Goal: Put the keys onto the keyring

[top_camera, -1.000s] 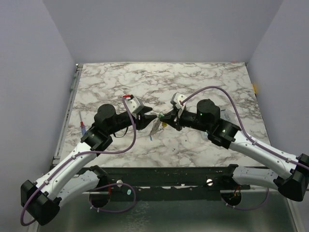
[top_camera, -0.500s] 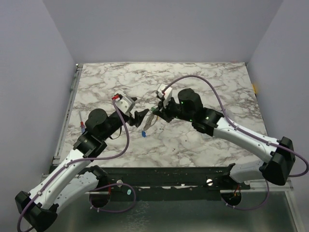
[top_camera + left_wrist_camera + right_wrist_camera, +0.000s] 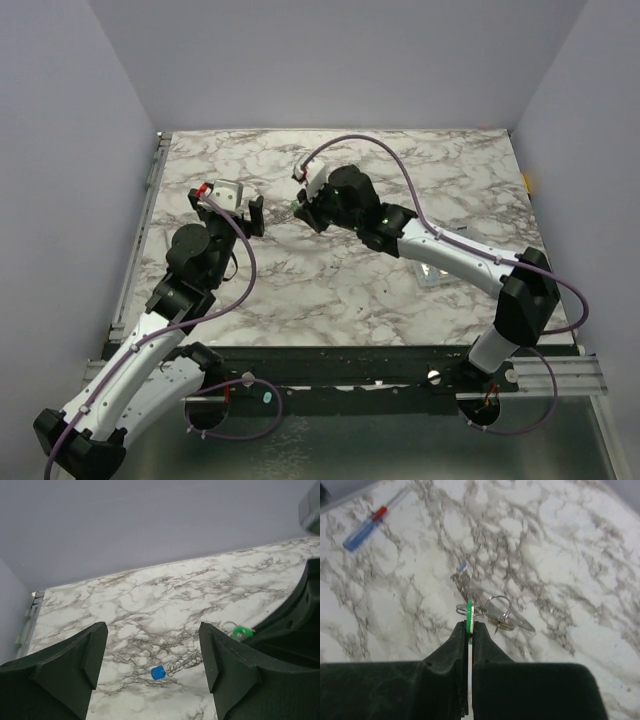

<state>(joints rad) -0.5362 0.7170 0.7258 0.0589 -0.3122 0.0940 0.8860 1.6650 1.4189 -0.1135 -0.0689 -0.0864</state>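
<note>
My right gripper (image 3: pixel 470 625) is shut on the green key (image 3: pixel 469 611), which I see edge-on between the fingers. Thin wire rings and the silvery keyring (image 3: pixel 514 618) hang on it, with a yellow key (image 3: pixel 503 625) beside them. In the left wrist view a blue key (image 3: pixel 158 672) and a fine chain (image 3: pixel 184 663) hang above the marble, leading to the green key (image 3: pixel 243 631). My left gripper (image 3: pixel 152 636) is open and empty, above and short of the blue key. In the top view the left gripper (image 3: pixel 255 214) stands just left of the right gripper (image 3: pixel 299 211).
A red-and-blue screwdriver (image 3: pixel 366 528) lies on the marble table (image 3: pixel 400 170), beyond the keys in the right wrist view. A small clear box (image 3: pixel 431 272) sits by the right forearm. A metal rail (image 3: pixel 143 215) runs along the table's left edge.
Both grippers have moved back and to the left. The right one brought the green key and ring along. The left gripper has drawn away from the keys and stands open.
</note>
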